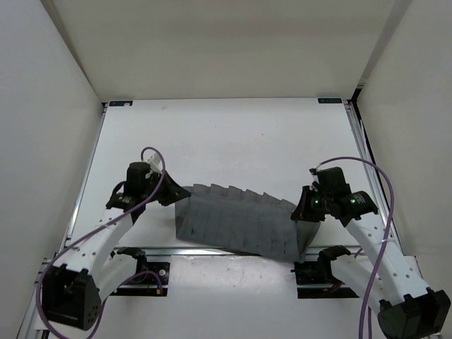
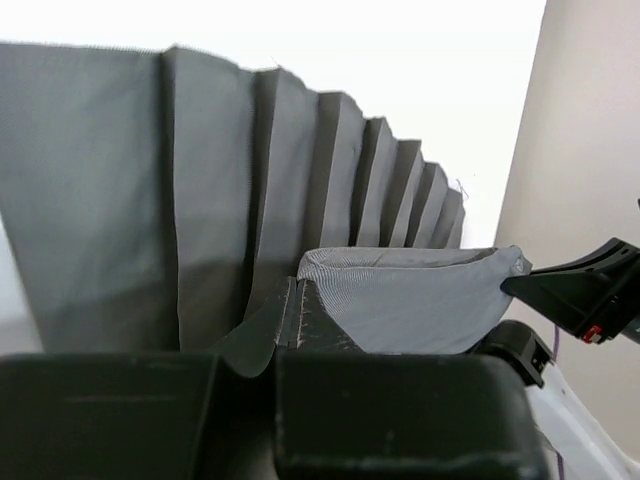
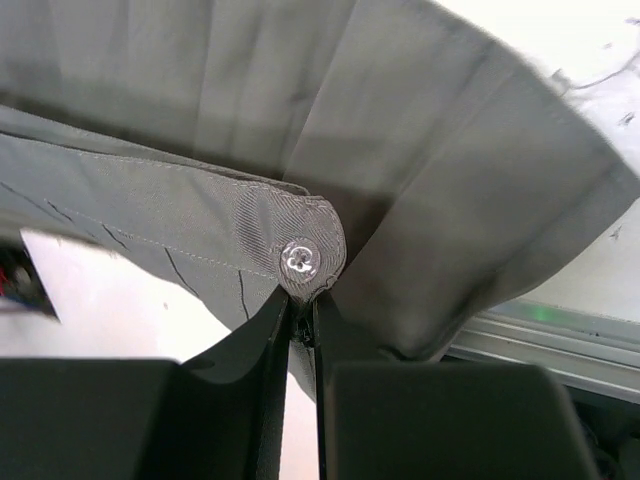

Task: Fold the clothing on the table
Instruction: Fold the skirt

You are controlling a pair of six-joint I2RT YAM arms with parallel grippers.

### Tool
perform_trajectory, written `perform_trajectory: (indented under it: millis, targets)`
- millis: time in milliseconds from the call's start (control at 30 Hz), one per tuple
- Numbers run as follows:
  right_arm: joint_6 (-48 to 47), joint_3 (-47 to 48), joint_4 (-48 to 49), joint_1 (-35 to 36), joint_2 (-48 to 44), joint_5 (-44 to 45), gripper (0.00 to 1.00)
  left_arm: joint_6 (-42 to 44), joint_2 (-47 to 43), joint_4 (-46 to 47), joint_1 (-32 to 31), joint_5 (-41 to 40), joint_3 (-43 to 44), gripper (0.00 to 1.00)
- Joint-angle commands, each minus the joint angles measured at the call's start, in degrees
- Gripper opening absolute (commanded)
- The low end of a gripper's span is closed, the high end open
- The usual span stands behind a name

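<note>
The clothing (image 1: pixel 236 222), a grey pleated skirt-like garment, hangs stretched between my two grippers just above the near part of the table (image 1: pixel 233 134). My left gripper (image 1: pixel 171 192) is shut on its left end; in the left wrist view the jaws (image 2: pixel 288 305) pinch the fabric edge, with pleats (image 2: pixel 200 200) fanning away. My right gripper (image 1: pixel 305 210) is shut on the right end. The right wrist view shows its jaws (image 3: pixel 300 305) clamped on the waistband tab just below a clear button (image 3: pixel 299 260).
White walls enclose the table on the left, right and back. An aluminium rail (image 1: pixel 233 252) runs along the near edge under the garment, also seen in the right wrist view as the rail (image 3: pixel 560 340). Black marks sit at the far corners (image 1: pixel 120 103).
</note>
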Motion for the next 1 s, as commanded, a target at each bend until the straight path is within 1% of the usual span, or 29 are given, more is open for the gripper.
perform_trajectory:
  millis: [0, 133, 333, 467, 533, 567, 600, 633, 667, 700, 733, 767, 800, 833, 867, 900, 933, 967]
  targets:
    - [-0.8, 1.8, -0.3, -3.8, 2.1, 2.2, 0.0, 4.3, 5.4, 5.6, -0.1, -5.1, 5.5, 0.0]
    - [-0.2, 1.6, -2.5, -5.6, 4.5, 3.3, 0.0, 5.3, 12.8, 7.8, -2.1, -5.9, 10.4, 0.0]
    - [1.6, 1.2, -5.1, -5.0, 5.3, 6.0, 0.0, 6.8, 20.5, 10.4, -5.4, -8.4, 12.9, 0.0]
    - [3.4, -0.7, -4.3, -5.3, 6.9, 7.9, 0.0, 7.8, 26.9, 15.4, -6.9, -10.3, 14.1, 0.0]
    - [3.9, -1.0, -3.0, -5.6, 7.5, 9.2, 0.0, 8.7, 29.9, 17.6, -7.9, -11.6, 16.3, 0.0]
    - [4.7, -1.4, -2.6, -6.5, 8.2, 9.5, 0.05, 8.6, 32.3, 19.0, -8.7, -12.5, 17.1, 0.04]
    - [4.6, -1.5, -1.7, -7.5, 9.0, 9.5, 0.12, 9.2, 34.6, 19.6, -9.3, -14.2, 19.1, 0.11]
    - [5.1, -0.9, -1.2, -8.8, 9.6, 9.7, 0.27, 9.7, 35.6, 19.8, -9.3, -15.1, 21.5, 0.23]
    - [5.9, 0.6, -1.5, -9.5, 10.1, 9.4, 0.33, 10.2, 37.2, 19.6, -9.3, -15.3, 22.7, 0.32]
    - [5.8, 3.3, -1.7, -9.8, 10.5, 11.0, 0.41, 9.8, 38.4, 19.3, -9.0, -15.2, 25.5, 0.34]
    - [6.0, 4.8, -3.2, -10.1, 10.5, 13.4, 0.47, 9.7, 38.6, 19.0, -8.4, -15.3, 27.8, 0.38]
    - [6.4, 8.3, -4.9, -9.7, 10.6, 16.3, 0.57, 9.8, 38.2, 18.3, -8.1, -15.7, 29.6, 0.43]
    - [5.6, 11.7, -5.9, -9.7, 10.6, 17.6, 0.62, 10.3, 37.4, 18.2, -7.5, -16.5, 30.0, 0.45]
    - [5.0, 14.3, -7.4, -9.9, 10.8, 18.7, 0.61, 10.3, 35.6, 16.8, -7.6, -17.2, 31.4, 0.46]
    - [4.4, 15.1, -8.6, -10.4, 11.0, 18.5, 0.61, 10.8, 35.0, 16.1, -7.2, -17.1, 32.5, 0.45]
    - [2.9, 16.4, -9.6, -11.4, 11.6, 16.9, 0.58, 10.9, 34.0, 14.9, -7.3, -16.6, 32.4, 0.43]
    - [2.5, 16.5, -10.2, -12.4, 11.6, 16.2, 0.48, 10.6, 32.6, 14.4, -7.5, -14.1, 31.7, 0.4]
    - [2.9, 16.2, -11.0, -12.4, 11.6, 14.0, 0.42, 10.2, 31.7, 14.1, -7.5, -11.9, 29.8, 0.3]
